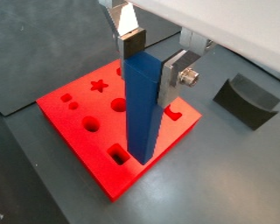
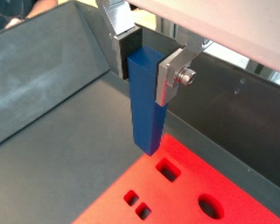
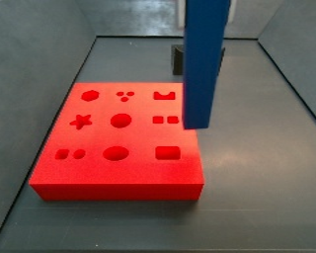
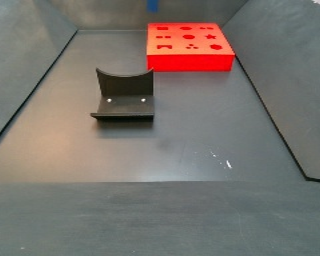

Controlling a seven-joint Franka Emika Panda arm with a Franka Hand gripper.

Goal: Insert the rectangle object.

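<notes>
Blue and upright, the rectangle object is clamped at its top by the gripper, fingers closed on it, hanging above the red board. Its top is cut off in a side view; the fixture stands apart.

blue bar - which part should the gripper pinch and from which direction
The top end, from above. The blue bar hangs upright, and the gripper is already shut on two opposite flat faces there, one silver finger on each. That leaves the lower end free above the red board.
</notes>
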